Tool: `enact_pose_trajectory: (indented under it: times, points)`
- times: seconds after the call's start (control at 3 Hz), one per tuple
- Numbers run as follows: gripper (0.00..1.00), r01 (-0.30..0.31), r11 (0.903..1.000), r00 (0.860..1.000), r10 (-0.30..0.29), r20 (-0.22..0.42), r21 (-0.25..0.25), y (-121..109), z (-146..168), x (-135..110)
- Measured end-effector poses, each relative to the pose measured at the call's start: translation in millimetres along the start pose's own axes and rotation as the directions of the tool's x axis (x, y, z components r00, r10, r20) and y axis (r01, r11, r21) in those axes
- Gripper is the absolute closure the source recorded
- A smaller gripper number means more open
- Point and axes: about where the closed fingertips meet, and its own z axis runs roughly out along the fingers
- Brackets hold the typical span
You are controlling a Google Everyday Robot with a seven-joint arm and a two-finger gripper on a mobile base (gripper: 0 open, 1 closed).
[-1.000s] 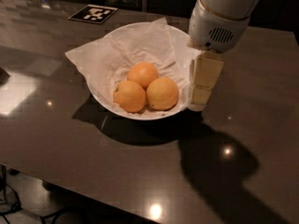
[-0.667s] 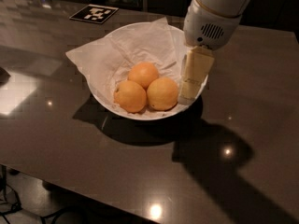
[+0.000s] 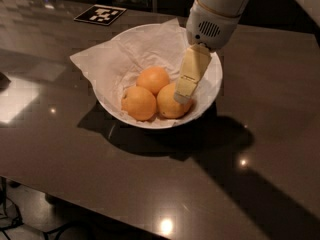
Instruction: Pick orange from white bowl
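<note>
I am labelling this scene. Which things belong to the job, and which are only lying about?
Job: palest orange, right one; white bowl; gripper, down in the bowl at that orange.
Lying about: two other oranges; paper lining; printed marker.

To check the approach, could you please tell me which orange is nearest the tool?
The right-hand orange, by the right rim of the bowl: the tool hangs directly over it. The back orange and the left orange lie farther off.

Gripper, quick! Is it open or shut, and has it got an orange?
Gripper: cannot tell if open or shut. It is inside the white bowl, right at the front-right orange. No orange is lifted.
</note>
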Motion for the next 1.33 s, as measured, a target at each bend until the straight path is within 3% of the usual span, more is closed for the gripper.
enact_pose_trajectory:
  times: [0.67,1.33]
  points:
    - [0.1,-0.067,0.9966,0.998,0.066,-0.014,-0.049,0.6,17.5,-9.0]
    - [0.17,-0.095,0.9924,0.995,0.093,-0.029,-0.078,3.7,31.5,-12.2]
